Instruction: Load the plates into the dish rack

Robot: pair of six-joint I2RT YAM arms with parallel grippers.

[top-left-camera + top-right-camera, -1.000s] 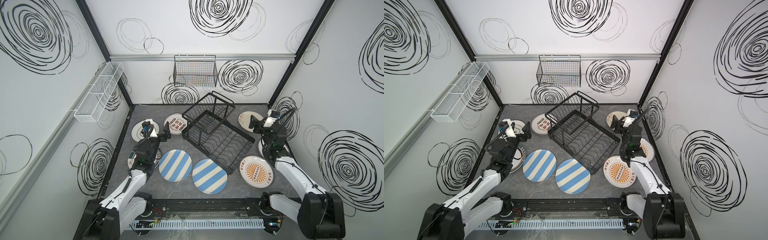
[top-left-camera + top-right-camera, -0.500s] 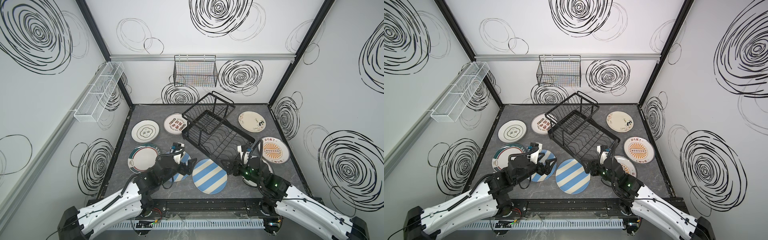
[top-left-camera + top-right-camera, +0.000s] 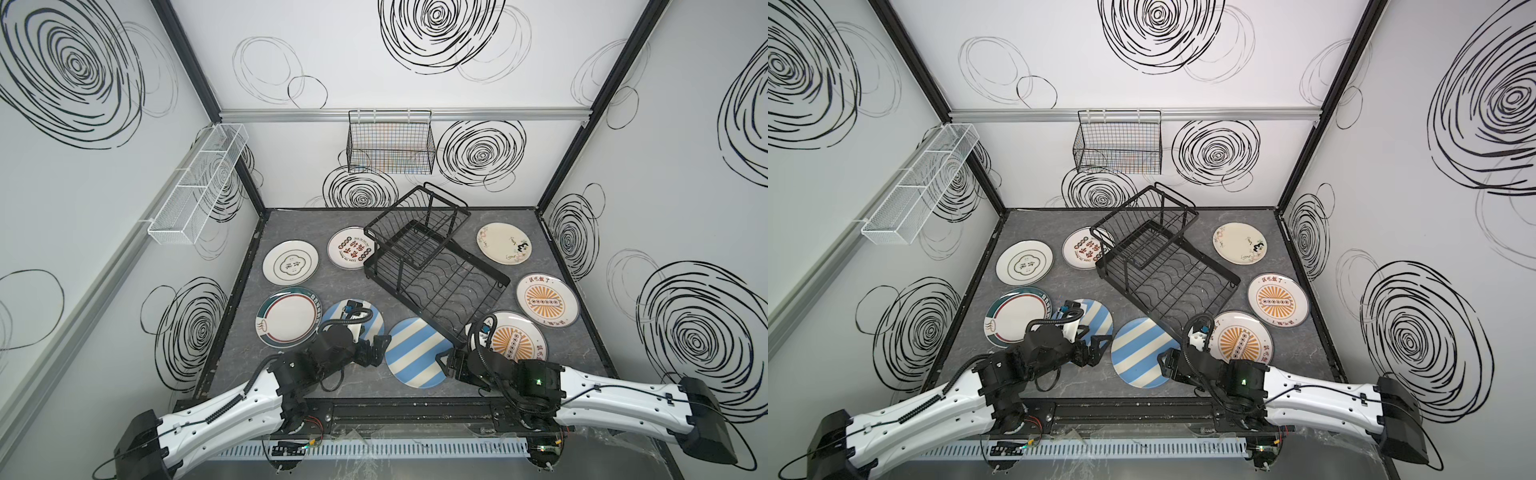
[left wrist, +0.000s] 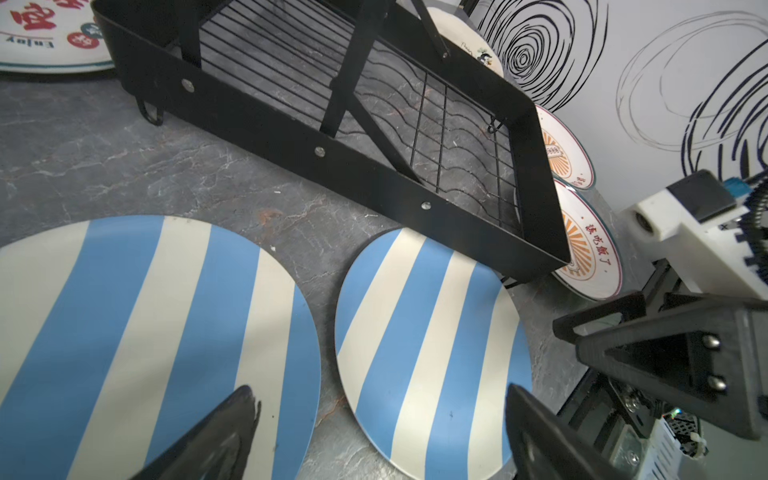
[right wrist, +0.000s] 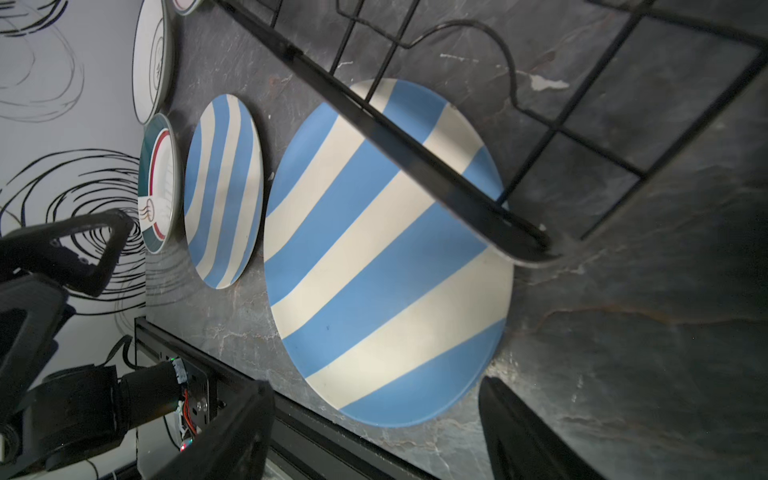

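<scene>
The black wire dish rack [image 3: 484,264] stands aslant mid-table, no plates in it. Several plates lie flat around it. A blue-and-cream striped plate [image 3: 415,353] [image 5: 386,270] lies near the front edge, its far rim under the rack's near corner [image 4: 540,232]. My left gripper [image 3: 380,351] [image 4: 380,388] is open just left of it, low over the gap to the second striped plate [image 4: 145,324]. On the plate's right, my right gripper [image 3: 444,365] [image 5: 374,384] is open, its fingers straddling the plate's near rim. Nothing is held.
Orange sunburst plates [image 3: 515,343] [image 3: 547,299] lie right of the rack, a floral plate [image 3: 504,243] behind them. Green-rimmed [image 3: 286,318], cloud-emblem [image 3: 291,263] and red-character [image 3: 349,248] plates lie on the left. A black grid basket [image 3: 390,149] and a white mesh basket [image 3: 199,183] hang on the walls.
Both arms have swung from the far plates down to the front of the table. Their grippers have closed in on the middle striped plate from either side.
</scene>
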